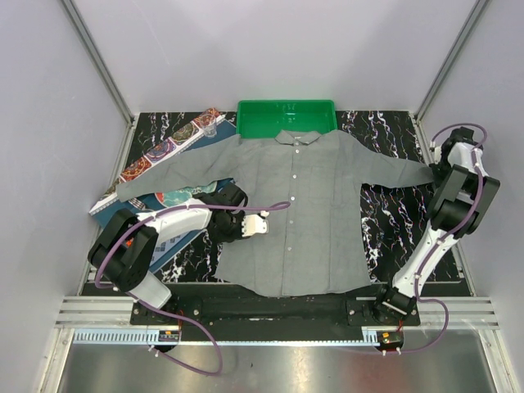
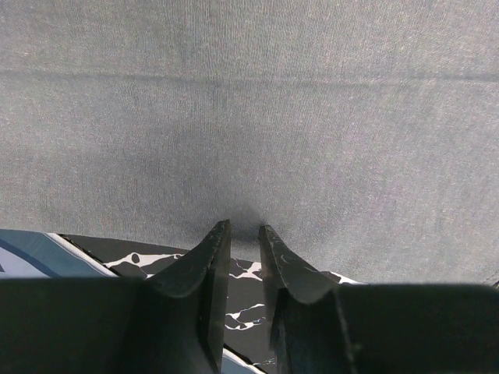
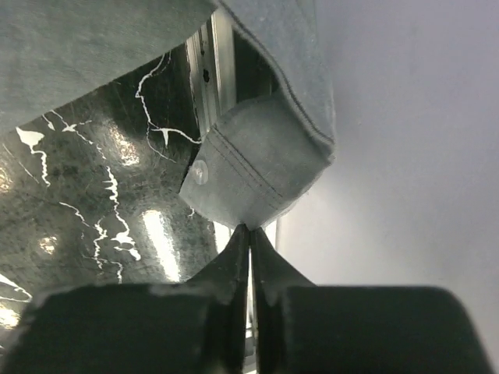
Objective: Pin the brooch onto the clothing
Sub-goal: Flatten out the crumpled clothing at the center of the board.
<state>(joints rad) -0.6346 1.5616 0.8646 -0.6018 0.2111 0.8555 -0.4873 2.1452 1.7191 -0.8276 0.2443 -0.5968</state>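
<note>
Right claw (image 3: pixel 248 234) clenched, tips nipping the corner of the sleeve cuff (image 3: pixel 257 167), lifted off the dark marbled counter (image 3: pixel 93 195); this is right of the green tray (image 1: pixel 286 116) and nearer the arm bases than it. Left claw (image 2: pixel 244 227) nearly closed with a thin gap, tips at the cloth's edge where the fabric dimples; cannot tell if it actually grips the cloth. It sits well nearer than the green tray and a bit left of it. Clothing (image 1: pixel 311 213) lies spread flat, front up, collar touching the green tray's near wall, body running away from it toward the bases. Brooch not found in any view, neither on the cloth nor in a claw; too tiny or hidden. Handling guess: the shirt is light, limp and thin, so it bunches and slides, and is best held by a seam, cuff or hem and kept taut. The brooch is likely stiff, slippery, easy to drop; take it by the body, pin side free.
</note>
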